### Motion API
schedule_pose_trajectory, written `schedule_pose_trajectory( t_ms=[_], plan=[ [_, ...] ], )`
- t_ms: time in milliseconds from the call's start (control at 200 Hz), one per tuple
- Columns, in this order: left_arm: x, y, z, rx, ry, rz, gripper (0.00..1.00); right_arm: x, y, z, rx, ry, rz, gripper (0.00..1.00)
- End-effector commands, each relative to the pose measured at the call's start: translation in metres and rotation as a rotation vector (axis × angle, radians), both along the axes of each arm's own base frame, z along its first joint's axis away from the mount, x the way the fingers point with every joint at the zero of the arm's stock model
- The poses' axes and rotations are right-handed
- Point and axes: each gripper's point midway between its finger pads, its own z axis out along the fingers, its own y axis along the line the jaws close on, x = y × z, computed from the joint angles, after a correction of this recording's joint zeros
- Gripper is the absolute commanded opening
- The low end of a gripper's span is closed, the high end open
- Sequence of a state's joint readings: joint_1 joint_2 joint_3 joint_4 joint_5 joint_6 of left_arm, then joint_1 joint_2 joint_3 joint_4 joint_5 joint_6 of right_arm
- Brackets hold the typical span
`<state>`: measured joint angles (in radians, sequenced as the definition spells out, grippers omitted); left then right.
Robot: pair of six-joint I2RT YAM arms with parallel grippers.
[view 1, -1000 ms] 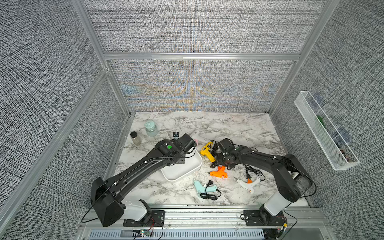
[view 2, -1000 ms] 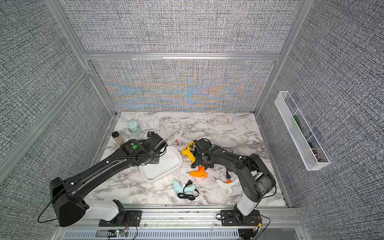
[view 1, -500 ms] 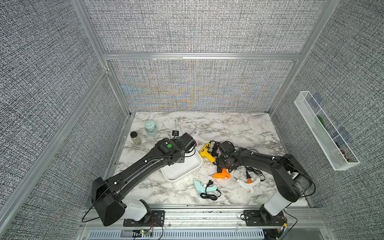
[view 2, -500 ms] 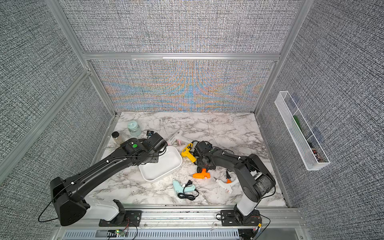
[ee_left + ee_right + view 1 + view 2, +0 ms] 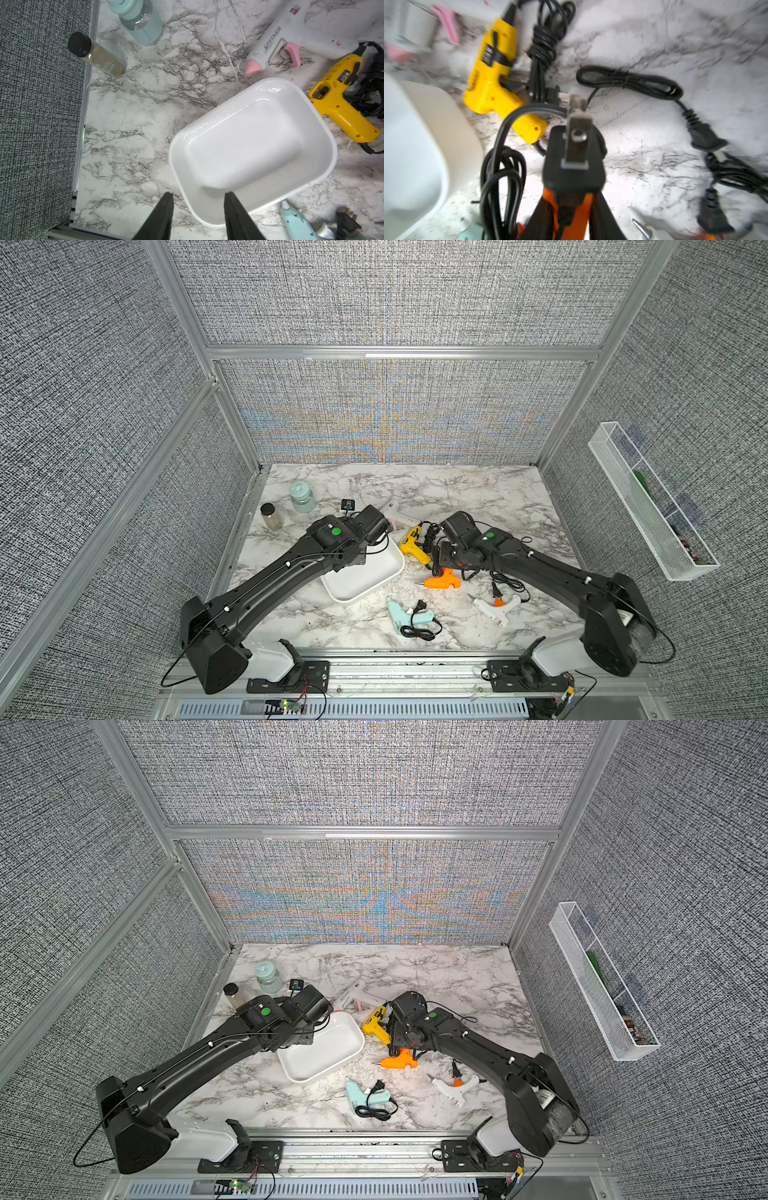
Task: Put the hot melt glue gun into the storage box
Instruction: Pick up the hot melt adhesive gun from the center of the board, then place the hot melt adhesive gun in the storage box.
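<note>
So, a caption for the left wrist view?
Open left tool over the rim of the empty storage box; yellow glue gun and white glue gun beside it.

right hand (image 5: 571, 209) closed around orange glue gun (image 5: 444, 582), gun shifted slightly

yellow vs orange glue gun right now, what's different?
Grip: the orange glue gun is clamped in the right end effector; the yellow glue gun lies free on the table.
Size: the yellow one looks bigger than the orange one.
Place: the yellow gun lies farther back on the table; the orange one is nearer the arm bases.
Shared: both have black cords and sit outside the storage box, on the same side of it.
</note>
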<state>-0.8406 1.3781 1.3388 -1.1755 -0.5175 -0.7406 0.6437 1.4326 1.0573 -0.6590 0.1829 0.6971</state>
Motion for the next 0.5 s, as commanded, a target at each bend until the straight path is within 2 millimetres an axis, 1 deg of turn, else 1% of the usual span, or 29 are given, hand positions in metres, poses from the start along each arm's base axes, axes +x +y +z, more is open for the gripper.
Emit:
schedule_pose_trajectory(
  t_ms=[0,65,125,195,265,320,355,420,495],
  plan=[
    [0.006,0.007,0.010,0.030,-0.045,0.008,0.46,-0.017,-0.024,0.023,-0.115,0.020,0.020,0.00],
    [0.009,0.009,0.014,0.036,-0.052,0.010,0.46,-0.017,-0.023,0.043,-0.122,-0.009,0.043,0.00],
    [0.010,0.012,0.018,0.042,-0.063,0.020,0.46,-0.013,-0.018,0.062,-0.125,-0.042,0.075,0.00],
    [0.012,0.021,0.025,0.045,-0.081,0.042,0.47,-0.002,-0.001,0.086,-0.128,-0.098,0.132,0.00],
    [0.012,0.036,0.035,0.044,-0.117,0.082,0.46,0.012,0.015,0.105,-0.172,-0.147,0.180,0.00],
    [0.011,0.050,0.043,0.028,-0.149,0.124,0.47,0.024,0.034,0.111,-0.203,-0.168,0.229,0.00],
    [0.008,0.059,0.047,0.013,-0.167,0.154,0.47,0.031,0.049,0.114,-0.208,-0.179,0.266,0.00],
    [0.003,0.076,0.056,-0.014,-0.207,0.203,0.47,0.043,0.079,0.114,-0.223,-0.195,0.329,0.00],
    [-0.004,0.092,0.063,-0.035,-0.240,0.250,0.47,0.051,0.117,0.107,-0.245,-0.197,0.413,0.00]
  ],
)
